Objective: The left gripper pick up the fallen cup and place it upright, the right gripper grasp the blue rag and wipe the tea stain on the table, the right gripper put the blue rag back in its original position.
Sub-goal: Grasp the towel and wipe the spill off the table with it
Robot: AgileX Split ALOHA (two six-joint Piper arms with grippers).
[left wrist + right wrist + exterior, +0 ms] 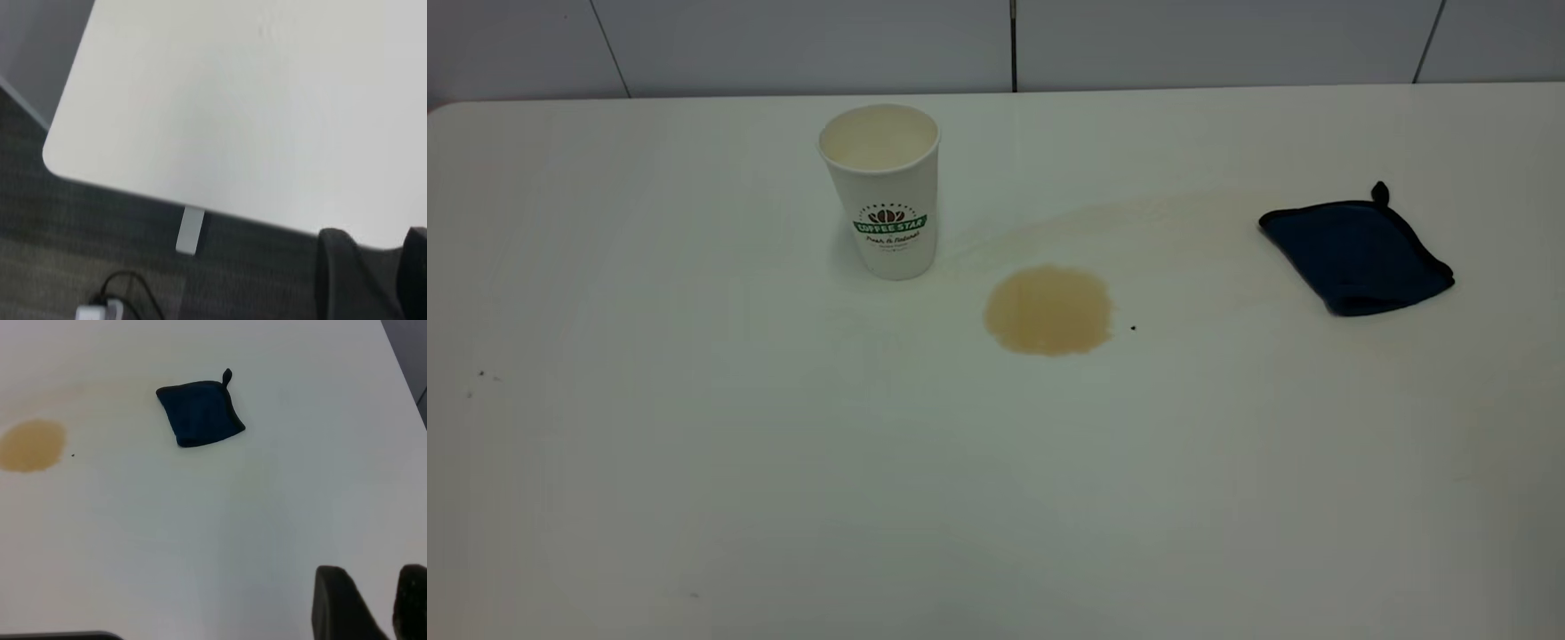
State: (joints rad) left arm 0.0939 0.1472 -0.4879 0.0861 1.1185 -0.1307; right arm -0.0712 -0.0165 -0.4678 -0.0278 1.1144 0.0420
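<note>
Cup (882,191) already upright, so the blue rag (200,413) is up next: lying flat w/ loop corner far, well ahead of the right gripper (373,603), fingers held apart, nothing gripped. Tea stain (1048,310) sits btwn cup and rag.

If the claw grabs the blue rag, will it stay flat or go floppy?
Probably floppy: the blue rag is soft cloth, with one edge already curled on the table. It likely weighs little. Its corner loop may dangle.
</note>
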